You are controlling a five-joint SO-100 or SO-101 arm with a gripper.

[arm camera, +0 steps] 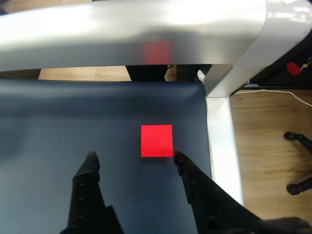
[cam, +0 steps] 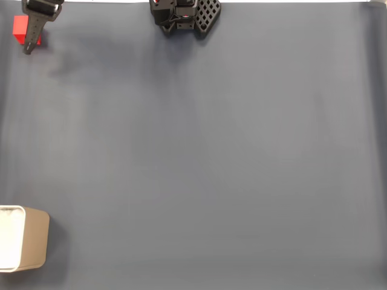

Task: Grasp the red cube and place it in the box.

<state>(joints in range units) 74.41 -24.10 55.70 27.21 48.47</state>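
Observation:
The red cube (cam: 20,28) sits at the far top-left corner of the dark blue mat in the fixed view, with my gripper (cam: 26,47) over it and one black finger crossing its right side. From the wrist camera the cube (arm camera: 157,141) lies flat on the mat just beyond my fingertips, nearer the right finger (arm camera: 181,161) than the left finger (arm camera: 90,161). My gripper (arm camera: 135,157) is open and holds nothing. The box (cam: 35,238), tan outside with a white rim, stands at the bottom-left edge in the fixed view, far from the cube.
The arm's black base (cam: 184,15) is at the top centre. In the wrist view a silver metal frame (arm camera: 219,141) borders the mat just right of the cube, with a bar (arm camera: 131,34) overhead. Wooden floor (arm camera: 268,146) lies beyond.

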